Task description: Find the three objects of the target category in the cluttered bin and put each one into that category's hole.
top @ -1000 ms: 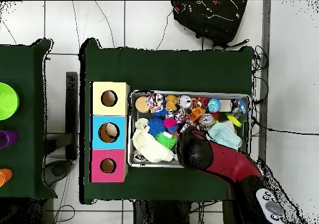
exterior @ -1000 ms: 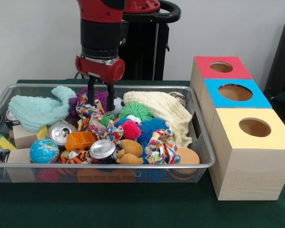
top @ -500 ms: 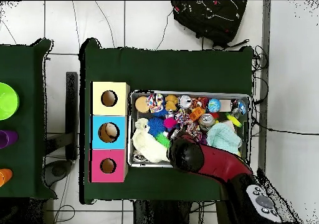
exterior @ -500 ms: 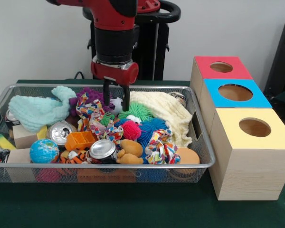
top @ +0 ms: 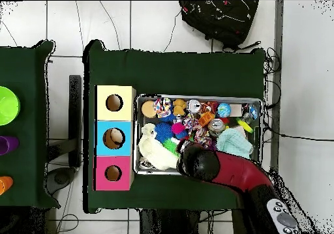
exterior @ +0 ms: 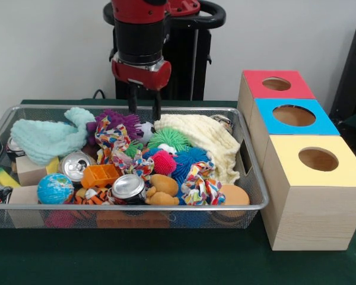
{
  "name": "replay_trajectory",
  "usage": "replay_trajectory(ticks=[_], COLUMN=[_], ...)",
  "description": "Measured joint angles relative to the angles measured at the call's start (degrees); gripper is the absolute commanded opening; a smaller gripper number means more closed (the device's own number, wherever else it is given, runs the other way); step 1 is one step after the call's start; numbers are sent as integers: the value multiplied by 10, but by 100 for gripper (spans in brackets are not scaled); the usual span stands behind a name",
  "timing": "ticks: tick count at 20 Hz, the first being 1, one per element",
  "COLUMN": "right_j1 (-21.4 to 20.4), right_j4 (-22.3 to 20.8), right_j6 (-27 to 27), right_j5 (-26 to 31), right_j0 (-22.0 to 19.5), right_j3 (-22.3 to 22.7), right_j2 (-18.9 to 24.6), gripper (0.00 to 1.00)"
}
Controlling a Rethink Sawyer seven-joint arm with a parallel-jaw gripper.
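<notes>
While the red and black arm (exterior: pixel 139 35) hangs straight down over the far side of the wire bin (exterior: pixel 184 208), its gripper (exterior: pixel 143 110) has its two fingers (exterior: pixel 132 104) wide open and empty, tips just above the purple fuzzy toy (exterior: pixel 115 119) and the cream cloth (exterior: pixel 204 139). Below lie a green spiky ball (exterior: pixel 168 138), a pink spiky ball (exterior: pixel 164 162), a blue spiky ball (exterior: pixel 190 159), rope toys, cans and a globe ball (exterior: pixel 55 189). On the green worktop (exterior: pixel 166 261) beside the bin stand three boxes with red (exterior: pixel 277 84), blue (exterior: pixel 293 115) and yellow (exterior: pixel 318 159) holes.
</notes>
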Motion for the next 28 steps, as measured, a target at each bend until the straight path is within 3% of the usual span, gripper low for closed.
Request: replay_trajectory(ticks=[9,14,20,23,28], right_j1=[41,37,21,24,44], right_j4=[-57,-66,-66,-66,-66], right_j6=[0,0,0,0,0], right_j5=[-11,4,75,107,109], right_j0=[-54,-69,-71,-71,-71], right_j3=[-11,-25,-67,-110,-165], right_j2=[0,1,2,4,8], gripper=[100,100,100,100,100])
